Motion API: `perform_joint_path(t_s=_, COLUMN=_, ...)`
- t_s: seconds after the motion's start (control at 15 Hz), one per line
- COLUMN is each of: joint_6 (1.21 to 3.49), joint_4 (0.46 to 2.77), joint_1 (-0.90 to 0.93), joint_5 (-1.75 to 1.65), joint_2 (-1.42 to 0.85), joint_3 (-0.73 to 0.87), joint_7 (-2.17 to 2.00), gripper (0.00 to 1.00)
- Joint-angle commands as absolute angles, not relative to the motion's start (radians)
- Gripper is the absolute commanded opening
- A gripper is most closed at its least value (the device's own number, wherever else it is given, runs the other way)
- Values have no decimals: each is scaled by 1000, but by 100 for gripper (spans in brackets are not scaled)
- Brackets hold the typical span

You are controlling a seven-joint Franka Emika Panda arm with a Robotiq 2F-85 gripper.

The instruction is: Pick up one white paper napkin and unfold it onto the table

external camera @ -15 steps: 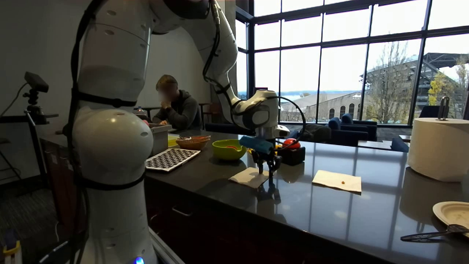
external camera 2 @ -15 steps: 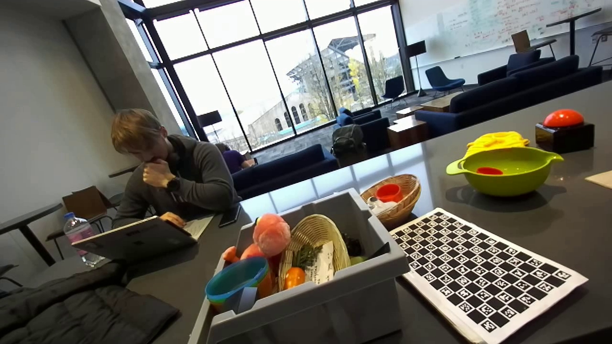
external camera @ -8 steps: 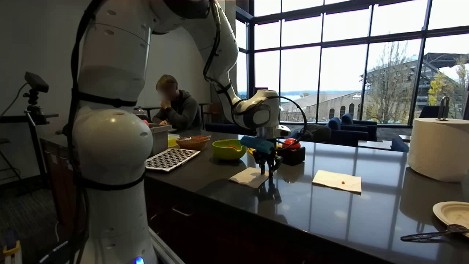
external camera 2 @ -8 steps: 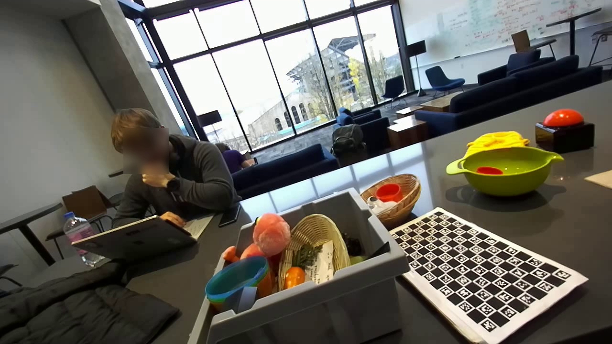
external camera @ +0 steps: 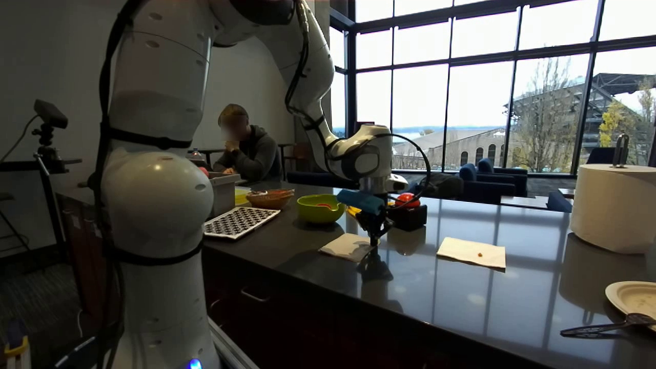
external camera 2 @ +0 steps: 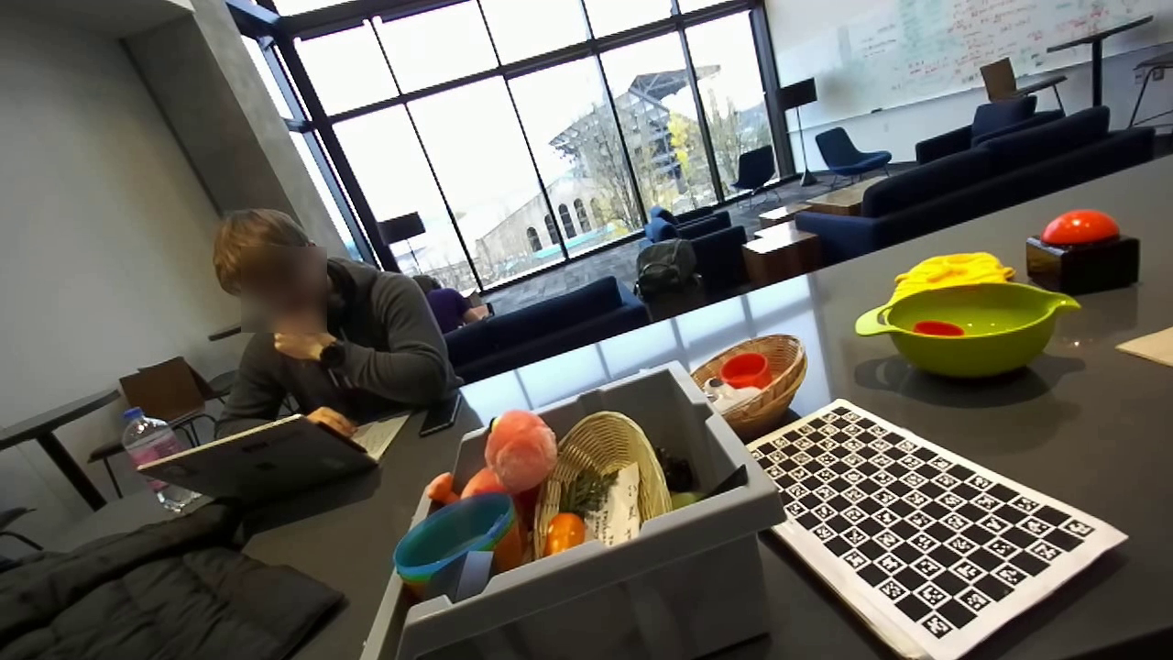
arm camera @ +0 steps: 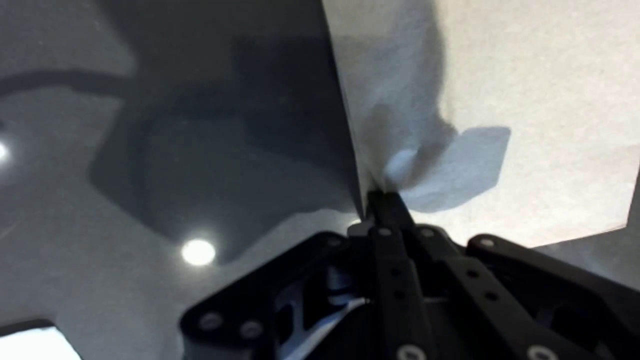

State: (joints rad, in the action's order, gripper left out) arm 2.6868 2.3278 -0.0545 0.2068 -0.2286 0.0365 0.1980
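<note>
Your hand was closed, pinching the white paper napkin at one edge, where it puckered. Bulk of it lay on the worktop, ahead and right of the hand in wrist view.

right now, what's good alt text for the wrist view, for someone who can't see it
A black two-fingered claw is shut on a cream-white paper napkin near its left edge, puckering it. The napkin, partly shadowed, lies on a glossy black countertop.
</note>
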Motion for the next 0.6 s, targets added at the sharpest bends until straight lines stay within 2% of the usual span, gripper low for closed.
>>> perform_joint_path(t_s=0.0, joint_6=2661, joint_4=2324, joint_1=-63, joint_5=170, joint_2=-215, joint_3=31, joint_7=160, gripper=0)
perform_joint_path(t_s=0.53, joint_6=2648, joint_4=2331, joint_1=-63, joint_5=131, joint_2=-150, joint_3=58, joint_7=92, gripper=0)
